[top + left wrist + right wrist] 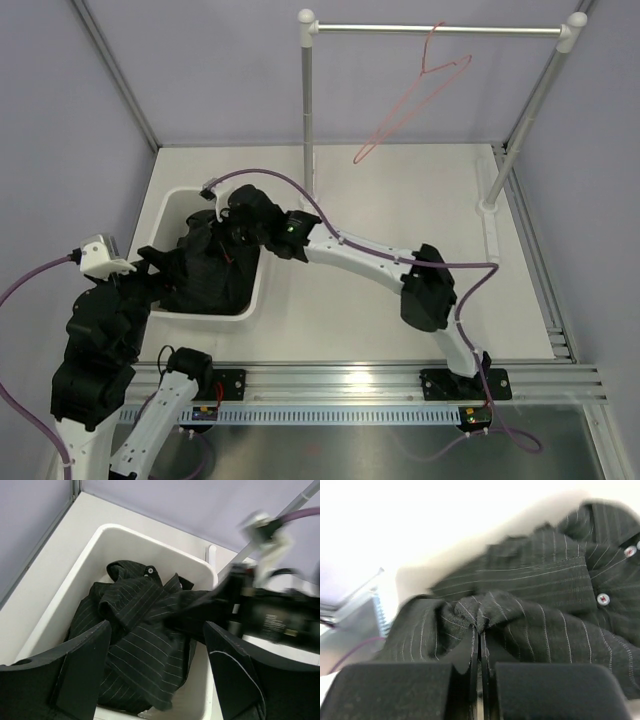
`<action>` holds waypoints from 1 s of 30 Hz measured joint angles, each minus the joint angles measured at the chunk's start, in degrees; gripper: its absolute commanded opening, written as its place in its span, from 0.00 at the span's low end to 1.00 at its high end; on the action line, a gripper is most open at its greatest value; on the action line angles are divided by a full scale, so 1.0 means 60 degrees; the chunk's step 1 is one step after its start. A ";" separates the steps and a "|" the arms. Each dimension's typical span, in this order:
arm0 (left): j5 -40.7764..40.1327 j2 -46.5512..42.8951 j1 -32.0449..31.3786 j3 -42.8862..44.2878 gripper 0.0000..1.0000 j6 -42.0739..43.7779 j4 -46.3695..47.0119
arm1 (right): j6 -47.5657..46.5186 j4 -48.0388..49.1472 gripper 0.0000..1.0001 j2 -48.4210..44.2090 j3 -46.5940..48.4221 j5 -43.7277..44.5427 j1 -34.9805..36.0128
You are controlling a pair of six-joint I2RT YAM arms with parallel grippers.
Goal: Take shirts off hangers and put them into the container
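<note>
Shirt (210,268) is off the hanger (415,95) and bunched up inside the white basket (165,215) on the left of the table (400,200); the pink hanger hangs bare on the rail (440,30) at the back, well apart. Right pincer (481,637) is clamped on a fold of the pinstriped cloth, down in the basket; left pincer (157,650) is wide open with nothing in it, hovering at the near rim.

Looks like the drop-off step to me; to do it well, the right one should let go low, with all the cloth inside the walls, then lift straight up so no fold snags and gets dragged out.

In the way: both arms crowd the basket, so one should back off first; a purple cable (270,180) loops by the far rim; the rack's post (307,110) stands near the far corner.
</note>
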 measured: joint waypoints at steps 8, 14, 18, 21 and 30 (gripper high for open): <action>-0.0029 -0.0142 0.0000 0.0331 0.79 0.0208 -0.0215 | 0.0171 -0.0827 0.53 0.1774 0.0051 -0.0437 -0.0419; -0.0015 -0.0146 0.0000 0.0197 0.80 0.0219 -0.0164 | -0.0273 -0.0936 0.99 0.0856 -0.0335 -0.0353 -0.0379; 0.0022 -0.0149 0.0000 -0.0036 0.91 0.0219 -0.0157 | -0.0725 -0.1308 1.00 0.0102 -0.0051 -0.0328 -0.0379; 0.0036 -0.0157 0.0000 -0.0098 0.96 0.0222 -0.0157 | -0.0892 -0.1472 0.99 -0.0474 0.0182 -0.0175 -0.0379; 0.0091 -0.0481 0.0000 -0.0120 0.99 0.0186 -0.0215 | -0.0572 -0.1166 1.00 -0.4488 -0.3428 0.1169 -0.0386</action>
